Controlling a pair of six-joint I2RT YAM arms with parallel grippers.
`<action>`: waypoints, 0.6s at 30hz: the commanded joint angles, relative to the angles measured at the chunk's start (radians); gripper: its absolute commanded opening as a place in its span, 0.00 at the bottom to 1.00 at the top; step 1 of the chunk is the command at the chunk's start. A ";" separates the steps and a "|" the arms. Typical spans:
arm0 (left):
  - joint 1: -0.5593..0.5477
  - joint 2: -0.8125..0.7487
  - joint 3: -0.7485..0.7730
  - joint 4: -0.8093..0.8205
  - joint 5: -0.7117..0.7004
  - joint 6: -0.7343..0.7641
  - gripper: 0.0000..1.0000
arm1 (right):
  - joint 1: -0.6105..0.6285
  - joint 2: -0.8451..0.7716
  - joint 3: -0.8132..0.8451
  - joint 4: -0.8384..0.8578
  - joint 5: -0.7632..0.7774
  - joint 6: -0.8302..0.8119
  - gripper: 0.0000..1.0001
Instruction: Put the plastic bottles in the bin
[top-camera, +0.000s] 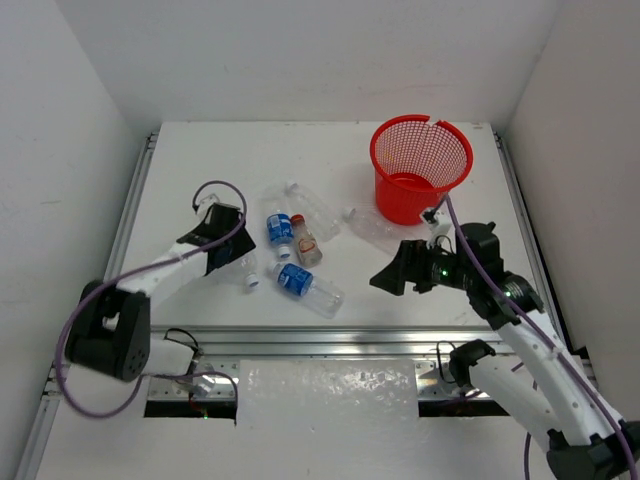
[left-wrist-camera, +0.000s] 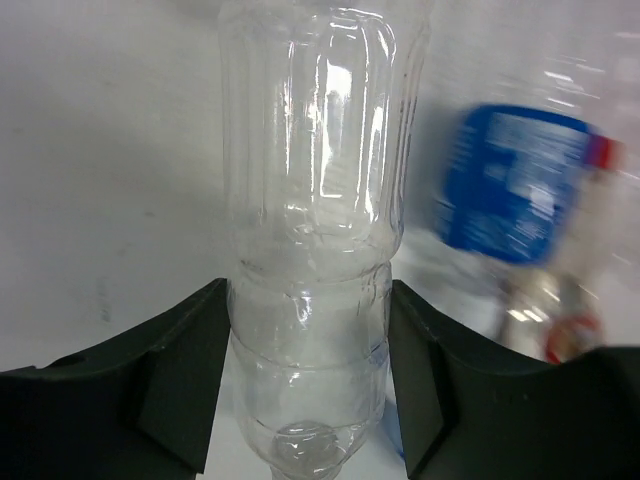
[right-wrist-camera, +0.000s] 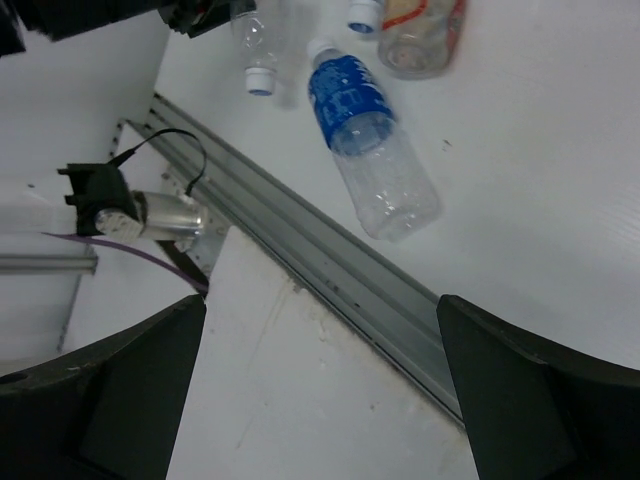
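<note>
An unlabelled clear plastic bottle (left-wrist-camera: 310, 200) lies between my left gripper's (left-wrist-camera: 310, 380) black fingers, which press on both of its sides near its neck end. From above, that left gripper (top-camera: 228, 262) is at the left end of the bottle group, and the held bottle's white cap (top-camera: 250, 282) pokes out beside it. A blue-labelled bottle (top-camera: 279, 229), a red-capped bottle (top-camera: 305, 243) and another blue-labelled bottle (top-camera: 305, 287) lie mid-table. Two clear ones (top-camera: 312, 205) (top-camera: 370, 225) lie farther back. The red mesh bin (top-camera: 420, 165) stands at the back right. My right gripper (top-camera: 385, 280) hovers open and holds nothing.
The right wrist view looks down on the metal rail (right-wrist-camera: 330, 270) along the table's near edge, with the blue-labelled bottle (right-wrist-camera: 365, 140) beyond it. White walls close in the table on the left, back and right.
</note>
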 joint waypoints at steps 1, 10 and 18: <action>-0.056 -0.249 -0.025 0.082 0.199 0.019 0.00 | 0.006 0.072 0.041 0.248 -0.163 0.052 0.99; -0.146 -0.596 -0.188 0.577 0.928 -0.023 0.00 | 0.039 0.281 0.168 0.684 -0.285 0.172 0.99; -0.272 -0.564 -0.150 0.759 1.044 -0.095 0.00 | 0.232 0.422 0.294 0.717 -0.130 0.102 0.99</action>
